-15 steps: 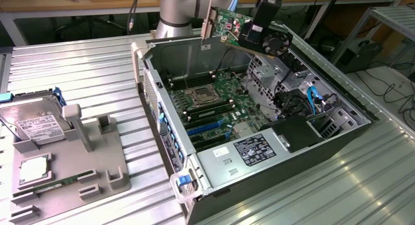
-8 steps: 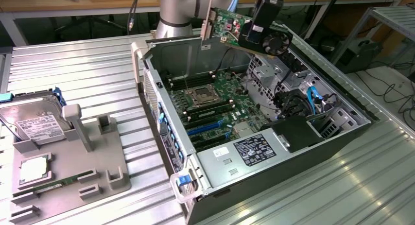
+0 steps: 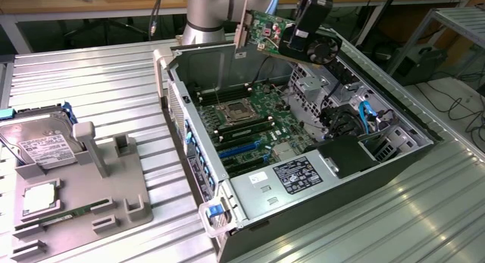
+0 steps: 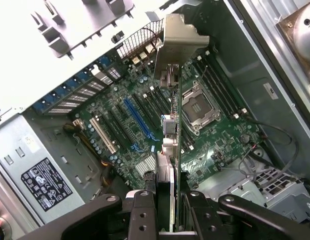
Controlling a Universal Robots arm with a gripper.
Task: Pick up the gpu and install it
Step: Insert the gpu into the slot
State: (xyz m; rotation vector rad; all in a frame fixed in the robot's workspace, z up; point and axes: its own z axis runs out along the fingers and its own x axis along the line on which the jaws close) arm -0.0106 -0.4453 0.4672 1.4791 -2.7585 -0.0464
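Right now the gripper (image 3: 301, 31) is clenched tight on the gpu (image 3: 265, 27). In the wrist view one finger (image 4: 143, 212) sits on each side of the card (image 4: 175, 145).

The gpu is up in the air, over the far end of the open computer case (image 3: 178, 92). It touches nothing but the gripper. Its silver bracket (image 3: 241, 31) is at the end toward the exterior view's left. Its black round fan (image 3: 323, 49) is at the end toward the exterior view's right. In the wrist view the card shows edge-on, high above the green motherboard (image 4: 125, 125).

The case lies on its side on the metal tabletop (image 3: 91, 81), closer to the edge at the exterior view's right. Down inside, the motherboard has a square CPU socket (image 3: 233, 111) and a long blue slot (image 4: 133, 117). A silver power supply (image 3: 265, 189) with a black label fills the near end of the case.

A grey tray (image 3: 113, 189) sits by the tabletop's near corner at the exterior view's left, well apart from the gripper. A silver hard drive (image 3: 38, 143) leans in its far end. A thin green RAM stick (image 3: 65, 215) lies in a groove near its front edge.
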